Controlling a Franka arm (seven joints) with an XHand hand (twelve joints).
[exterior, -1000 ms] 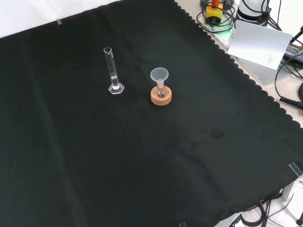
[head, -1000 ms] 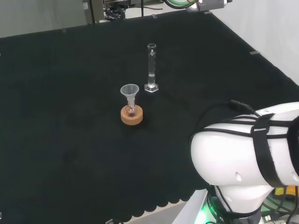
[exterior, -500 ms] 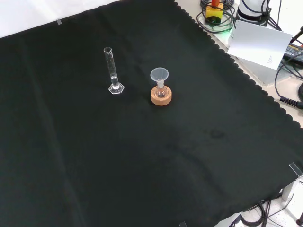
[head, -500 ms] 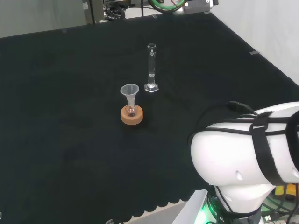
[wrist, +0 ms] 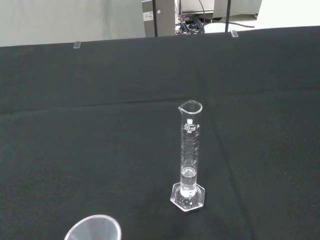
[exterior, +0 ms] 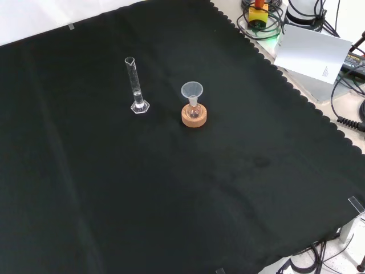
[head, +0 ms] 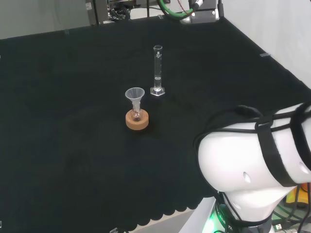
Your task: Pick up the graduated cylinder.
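Frankly, we cannot tell how the fingers stand, so we begin with what lies in front of the wrist camera. There we look across the black cloth at the graduated cylinder point(wrist: 190, 160), upright on its hexagonal foot, with a little clear liquid at the bottom of its tube. Nothing touches it.

Taking the cylinder as our landmark, a clear funnel point(head: 135, 96) sits nearer the arm in the head view and a little to the left, well apart from the cylinder's foot. The funnel's stem goes down into a small flask (hard to make out, being clear glass) that rests on a cork ring point(head: 137, 120). In the front view the same pair stands to the right of the cylinder point(exterior: 135, 85), the funnel point(exterior: 192, 91) above the cork ring point(exterior: 194, 116), with bare cloth between them and the cylinder.

The surface point(exterior: 171, 205) spreads dark and flat around the cylinder on every side. In the head view, the arm's big white link point(head: 252, 165) stands low at the right, nearer than the cylinder point(head: 157, 71) and far from it.
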